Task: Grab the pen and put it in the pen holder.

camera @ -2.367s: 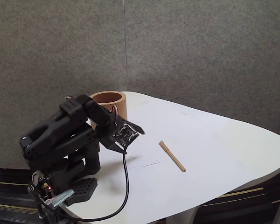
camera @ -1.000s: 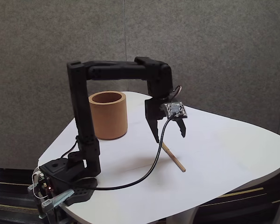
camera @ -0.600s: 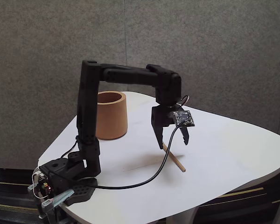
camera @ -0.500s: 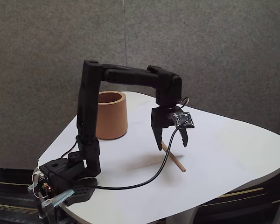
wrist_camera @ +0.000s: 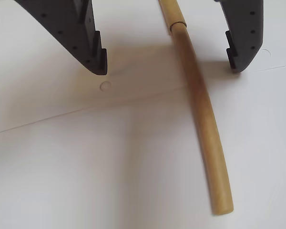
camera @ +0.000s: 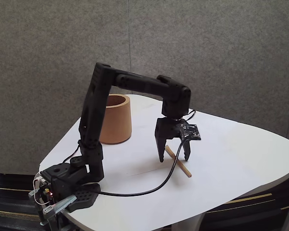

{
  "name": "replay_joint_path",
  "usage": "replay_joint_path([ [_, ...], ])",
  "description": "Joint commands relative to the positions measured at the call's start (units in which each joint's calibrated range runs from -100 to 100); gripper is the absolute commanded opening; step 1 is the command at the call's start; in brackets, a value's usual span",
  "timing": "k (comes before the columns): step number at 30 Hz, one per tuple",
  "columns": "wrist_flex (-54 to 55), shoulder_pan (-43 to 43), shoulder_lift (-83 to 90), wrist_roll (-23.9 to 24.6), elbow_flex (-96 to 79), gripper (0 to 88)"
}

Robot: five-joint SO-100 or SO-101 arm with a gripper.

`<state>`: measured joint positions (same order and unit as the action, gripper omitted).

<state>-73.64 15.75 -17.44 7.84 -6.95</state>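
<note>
The tan wooden pen (camera: pixel 179 162) lies flat on the white table (camera: pixel 231 159). My black gripper (camera: pixel 174 159) hangs open just above it, pointing down, one finger on each side of the stick. In the wrist view the pen (wrist_camera: pixel 200 109) runs from the top edge down to the lower right, between the two dark fingertips (wrist_camera: pixel 93 52) and nearer the right one; my gripper (wrist_camera: pixel 168 64) touches nothing. The orange-brown pen holder (camera: pixel 114 119) stands upright behind the arm, left of the gripper.
The arm's base (camera: pixel 67 185) is clamped at the table's front left corner. A black cable (camera: pixel 149 185) loops from the gripper down across the table to the base. Grey partition walls stand behind. The table's right half is bare.
The arm unfolded from beside the cup, reached out to the right and came down over the pen. The gripper is lower now, with its open fingers straddling the stick.
</note>
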Motion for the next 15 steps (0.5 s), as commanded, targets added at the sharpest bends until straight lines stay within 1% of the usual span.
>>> replay_joint_path([
  [1, -1.1, 0.4, -1.3, -2.2, 4.0, 36.1],
  [5, -3.8, -0.1, -2.5, -2.7, 3.9, 36.1],
  [15, -3.2, 0.0, -2.5, -3.2, 1.3, 36.1],
])
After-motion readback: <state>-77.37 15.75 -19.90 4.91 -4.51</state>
